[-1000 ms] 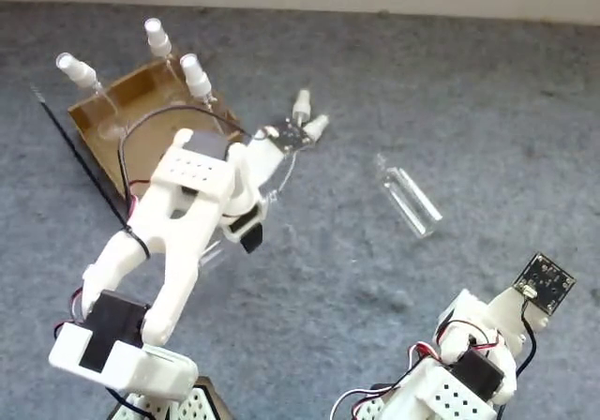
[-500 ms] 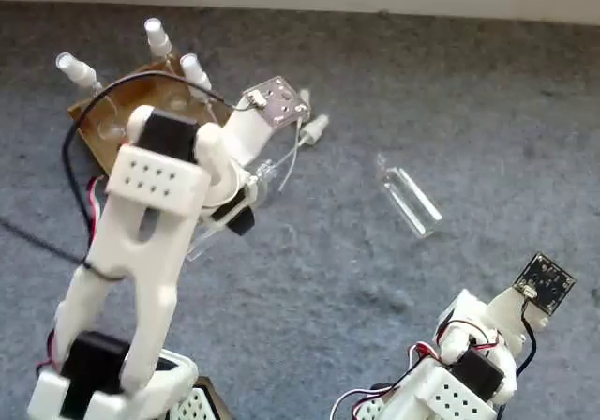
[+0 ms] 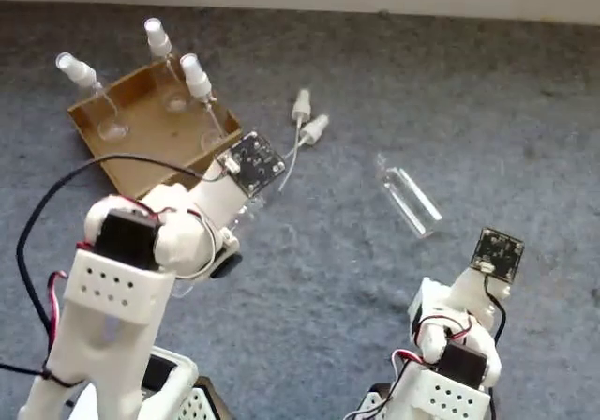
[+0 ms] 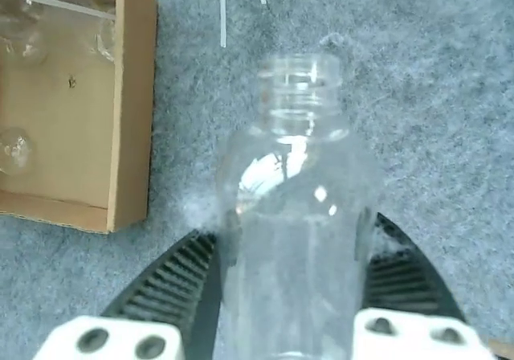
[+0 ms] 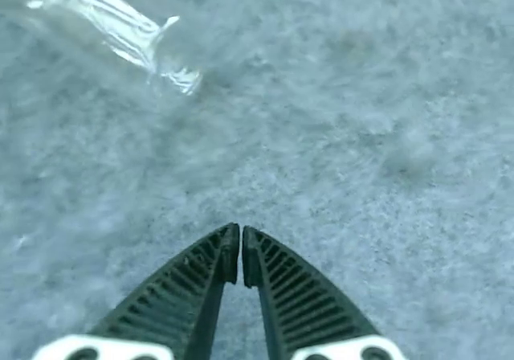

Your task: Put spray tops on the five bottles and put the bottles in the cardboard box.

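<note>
Three bottles point(image 3: 194, 75) stand in the cardboard box point(image 3: 150, 137), spray tops point(image 3: 310, 123) beside it.

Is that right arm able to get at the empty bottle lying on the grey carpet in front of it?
Probably yes. Only bare carpet lies between the right gripper and the lying bottle; nothing blocks the way. Its jaws are shut, so they would have to open first.

Drawn back with the left gripper point(image 4: 293, 231) and its uncapped bottle point(image 4: 293, 159) from near the loose spray tops point(image 3: 309, 120) toward the near left, beside the cardboard box point(image 3: 141, 129); swung slightly left with the right gripper point(image 5: 241, 251).
</note>
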Motion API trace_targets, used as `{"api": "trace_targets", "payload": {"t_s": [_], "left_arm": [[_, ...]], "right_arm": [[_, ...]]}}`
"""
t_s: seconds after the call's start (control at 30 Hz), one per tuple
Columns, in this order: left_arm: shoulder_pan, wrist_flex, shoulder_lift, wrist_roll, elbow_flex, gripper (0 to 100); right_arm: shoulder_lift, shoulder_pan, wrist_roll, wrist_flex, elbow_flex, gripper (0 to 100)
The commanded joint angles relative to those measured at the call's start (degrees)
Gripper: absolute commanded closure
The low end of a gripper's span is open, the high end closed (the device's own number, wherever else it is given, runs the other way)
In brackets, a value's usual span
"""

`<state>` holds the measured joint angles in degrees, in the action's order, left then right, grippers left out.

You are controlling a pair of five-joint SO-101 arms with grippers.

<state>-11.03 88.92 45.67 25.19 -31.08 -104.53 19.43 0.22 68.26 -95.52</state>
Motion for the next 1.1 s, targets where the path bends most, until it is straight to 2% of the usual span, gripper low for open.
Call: {"api": "trace_targets", "payload": {"t_s": [0.0, 0.23, 0.47, 0.7, 0.8, 0.9, 1.07], "left_arm": [[0.13, -10.11, 8.22, 0.09, -9.98, 91], [0.13, -20.13, 17.98, 0.09, -24.31, 91], [0.22, -30.15, 26.07, -1.05, -35.38, 91], [8.13, -34.73, 33.80, -15.65, -39.96, 91], [9.19, -34.99, 37.41, -16.09, -42.68, 91], [9.27, -34.99, 41.27, -16.18, -45.05, 91], [10.86, -34.99, 49.01, -16.26, -48.57, 91]], "right_arm": [[-0.92, -5.85, 0.70, -1.89, -4.35, 98.1], [-0.92, -11.38, 1.93, -10.51, -3.65, 98.1], [-0.92, -18.33, 18.81, -14.99, -3.56, 98.1], [-0.75, -20.35, 19.16, -14.02, 6.11, 98.1], [-0.66, -20.53, 18.90, -9.98, 13.58, 98.1], [0.57, -20.53, 15.38, -8.48, 20.09, 98.1], [13.58, -21.93, 13.98, -8.40, 30.37, 98.1]]}}
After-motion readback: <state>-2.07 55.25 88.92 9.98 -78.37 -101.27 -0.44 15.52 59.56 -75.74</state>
